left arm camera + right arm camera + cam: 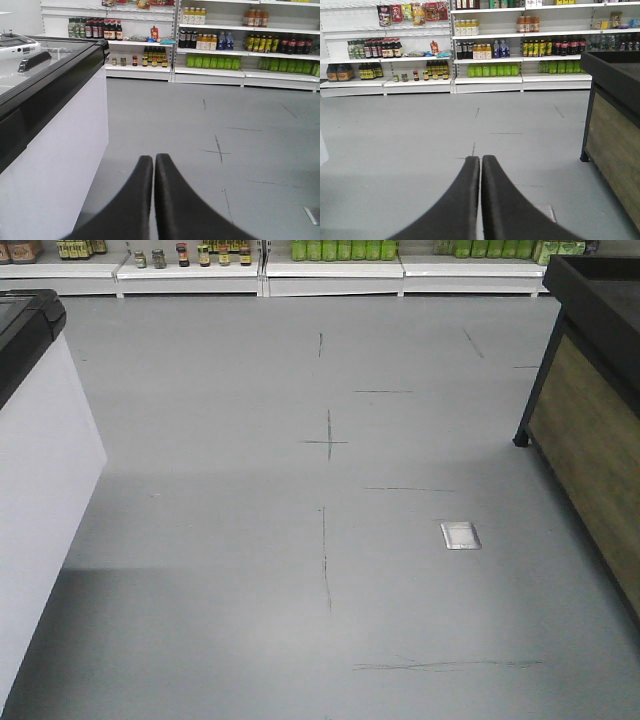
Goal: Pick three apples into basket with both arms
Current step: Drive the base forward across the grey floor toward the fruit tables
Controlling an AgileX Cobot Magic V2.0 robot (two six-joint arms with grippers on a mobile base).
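No apples and no basket show in any view; both are out of view. My left gripper (153, 158) is shut with nothing between its black fingers, held above the grey floor beside a white chest freezer (55, 150). My right gripper (480, 159) is also shut and empty, pointing over the floor toward the shelves. Neither arm appears in the front view.
A white freezer with a black rim (40, 490) stands at the left. A black-framed wooden display stand (590, 430) stands at the right. White shelves with bottles and jars (485, 55) line the far wall. A small metal floor plate (460, 535) lies on the grey floor.
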